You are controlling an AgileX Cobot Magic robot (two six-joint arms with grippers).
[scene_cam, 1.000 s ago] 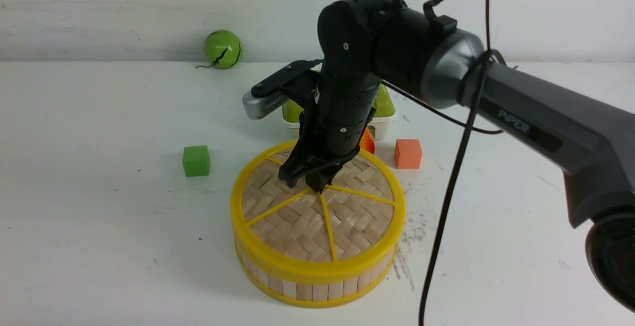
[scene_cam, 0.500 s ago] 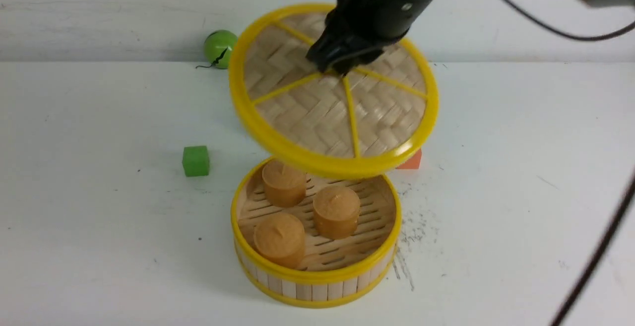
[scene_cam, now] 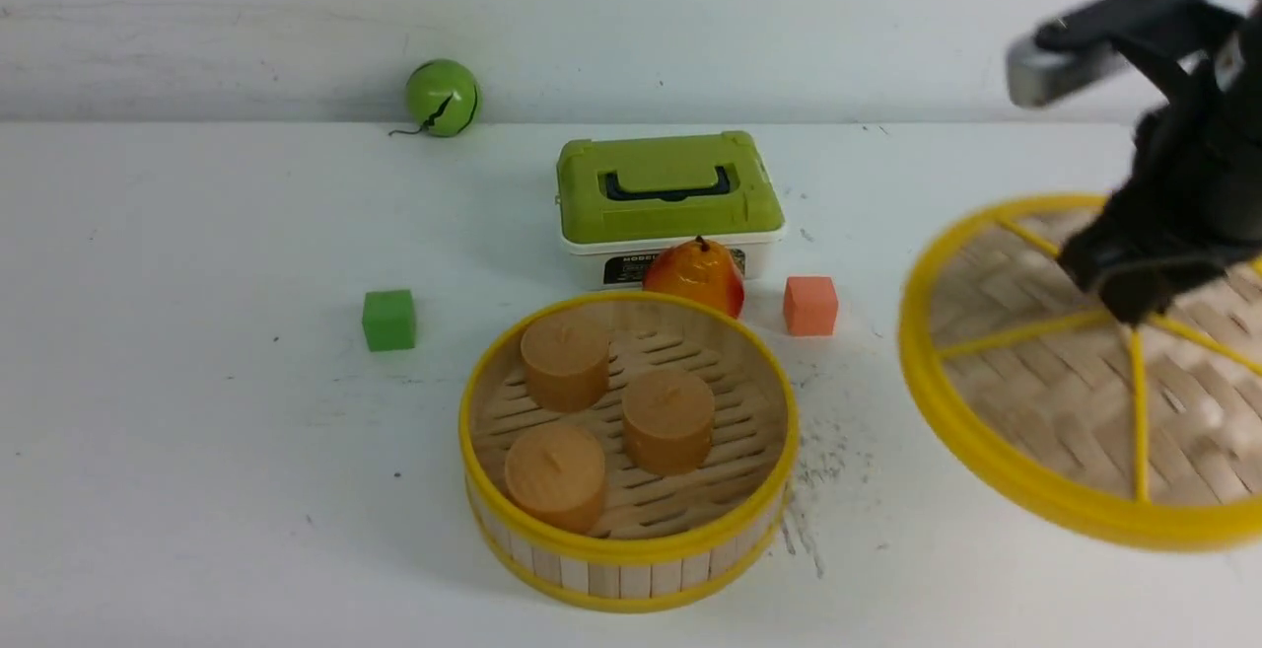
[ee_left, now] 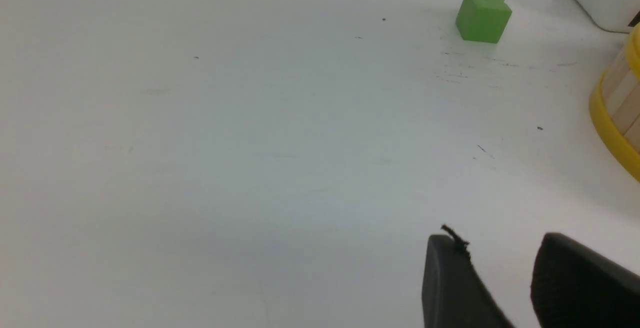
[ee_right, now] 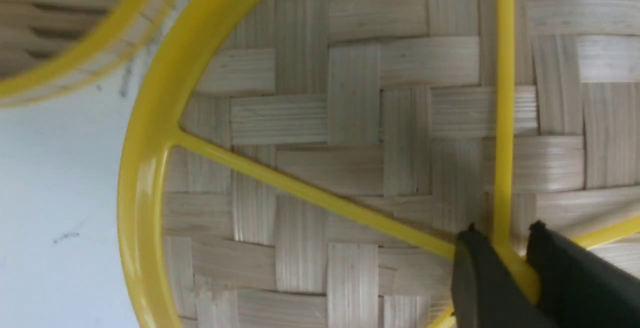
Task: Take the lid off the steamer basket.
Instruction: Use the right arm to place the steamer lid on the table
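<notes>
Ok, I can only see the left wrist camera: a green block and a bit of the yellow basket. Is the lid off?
Observer: Yes. The right gripper holds the lid off to the right of the basket, which is open on top.
Operator: What's inside the basket?
Observer: Three round brown buns stand on its slatted floor.
Operator: How does it hold the lid?
Observer: The right wrist camera shows its fingers pinching the yellow hub where the spokes meet.
</notes>
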